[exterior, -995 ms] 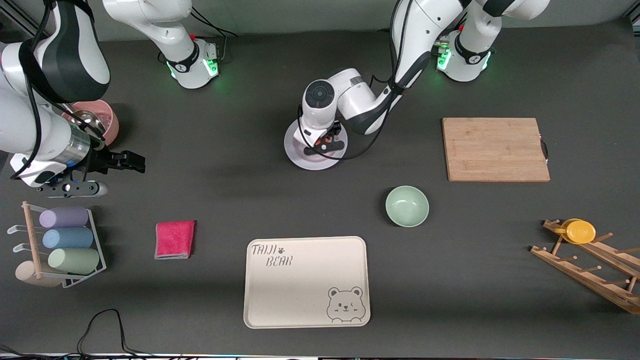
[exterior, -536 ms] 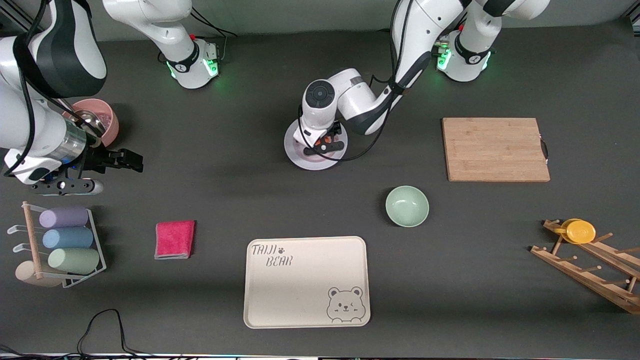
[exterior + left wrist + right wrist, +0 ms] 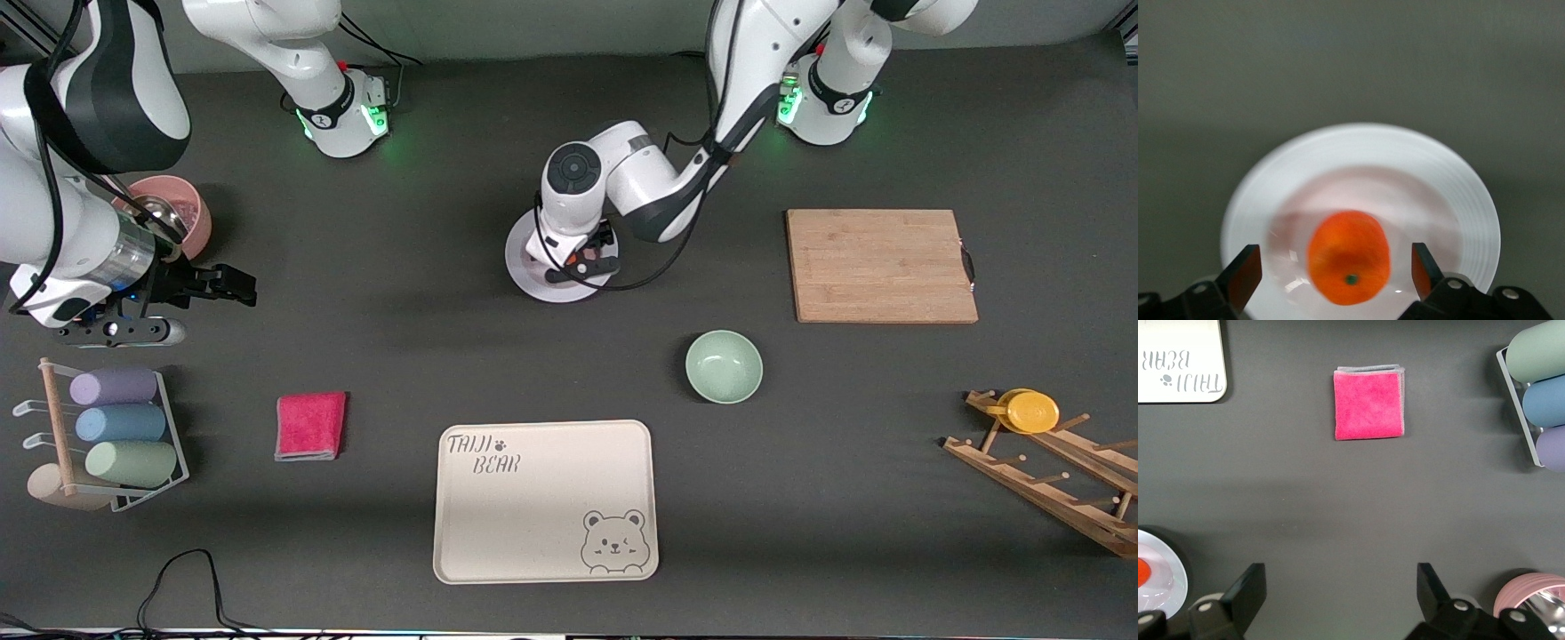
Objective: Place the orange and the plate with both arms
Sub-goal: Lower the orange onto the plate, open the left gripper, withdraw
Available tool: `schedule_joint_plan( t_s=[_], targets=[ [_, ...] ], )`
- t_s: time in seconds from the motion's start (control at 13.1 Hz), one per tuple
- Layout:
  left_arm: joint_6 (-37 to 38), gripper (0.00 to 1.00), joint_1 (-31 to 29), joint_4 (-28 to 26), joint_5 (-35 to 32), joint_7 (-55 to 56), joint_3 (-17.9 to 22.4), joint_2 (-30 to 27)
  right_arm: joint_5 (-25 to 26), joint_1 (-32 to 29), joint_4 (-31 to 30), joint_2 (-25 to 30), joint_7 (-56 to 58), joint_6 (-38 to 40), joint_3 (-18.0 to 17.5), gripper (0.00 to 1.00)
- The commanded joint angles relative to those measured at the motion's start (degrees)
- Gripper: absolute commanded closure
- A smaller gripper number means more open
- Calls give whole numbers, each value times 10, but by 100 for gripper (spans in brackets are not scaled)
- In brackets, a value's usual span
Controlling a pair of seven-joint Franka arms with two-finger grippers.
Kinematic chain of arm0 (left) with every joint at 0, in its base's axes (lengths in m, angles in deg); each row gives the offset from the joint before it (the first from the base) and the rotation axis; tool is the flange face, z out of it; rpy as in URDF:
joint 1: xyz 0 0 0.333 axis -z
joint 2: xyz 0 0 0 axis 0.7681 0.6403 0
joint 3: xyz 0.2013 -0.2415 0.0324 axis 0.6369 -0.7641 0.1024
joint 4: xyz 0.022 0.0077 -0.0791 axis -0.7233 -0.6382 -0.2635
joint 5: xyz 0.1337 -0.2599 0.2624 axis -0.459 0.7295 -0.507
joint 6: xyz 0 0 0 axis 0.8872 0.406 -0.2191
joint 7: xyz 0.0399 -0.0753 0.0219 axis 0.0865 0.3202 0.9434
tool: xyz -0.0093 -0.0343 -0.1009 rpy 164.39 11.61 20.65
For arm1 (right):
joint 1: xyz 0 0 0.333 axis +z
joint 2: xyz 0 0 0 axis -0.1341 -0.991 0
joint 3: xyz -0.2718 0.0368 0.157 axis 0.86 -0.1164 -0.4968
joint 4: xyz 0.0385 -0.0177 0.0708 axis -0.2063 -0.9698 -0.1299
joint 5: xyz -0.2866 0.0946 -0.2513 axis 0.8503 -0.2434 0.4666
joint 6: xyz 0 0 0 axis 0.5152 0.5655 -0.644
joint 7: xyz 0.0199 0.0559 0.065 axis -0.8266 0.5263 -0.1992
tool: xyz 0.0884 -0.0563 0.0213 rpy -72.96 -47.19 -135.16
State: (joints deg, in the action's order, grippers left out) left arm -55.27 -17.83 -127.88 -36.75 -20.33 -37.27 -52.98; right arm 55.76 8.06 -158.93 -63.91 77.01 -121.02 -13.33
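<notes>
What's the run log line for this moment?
small orange on white plate | left gripper open over it | right gripper open, waiting

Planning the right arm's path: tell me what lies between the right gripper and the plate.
Only bare dark table lies between the right gripper and the plate, as the front view shows.

toward my right arm's end sit a pink bowl [image 3: 182, 213], a rack of rolled cups [image 3: 116, 427] and a pink cloth [image 3: 310, 426]. the bear tray [image 3: 544, 502] lies nearest the camera (text upright there). a green bowl [image 3: 724, 366], cutting board [image 3: 880, 265] and wooden rack [image 3: 1049, 480] with a yellow mug [image 3: 1031, 412] lie toward my left arm's end.
</notes>
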Motion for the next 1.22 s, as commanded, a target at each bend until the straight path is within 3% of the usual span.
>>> schedule_joint_plan(
  t_s=[0.0,0.15,0.38,0.54,0.69,0.84,0.99,1.15],
  targets=[
    [108,0,-53,-14,5,-96,6,-106,-34,3,-19,9,-14,-4,1,0],
    [164,0,-89,-14,35,-165,27,-169,-33,3,-24,13,-14,-3,2,0],
    [248,0,-89,-13,139,-369,179,-251,-33,2,-53,26,-13,-5,2,0],
    [284,0,-92,-3,132,-417,258,-271,-33,2,-78,40,-13,-6,1,0],
    [341,0,-92,30,53,-483,308,-271,-34,3,-102,59,-13,-10,-1,0],
    [390,0,-147,65,14,-506,304,-272,-34,6,-107,66,-14,-9,-5,0],
    [404,0,-234,75,12,-558,250,-273,-34,10,-109,68,-13,-9,-6,0],
    [416,0,-282,75,12,-564,225,-277,-34,30,-109,69,-18,-9,-4,0]
  ],
)
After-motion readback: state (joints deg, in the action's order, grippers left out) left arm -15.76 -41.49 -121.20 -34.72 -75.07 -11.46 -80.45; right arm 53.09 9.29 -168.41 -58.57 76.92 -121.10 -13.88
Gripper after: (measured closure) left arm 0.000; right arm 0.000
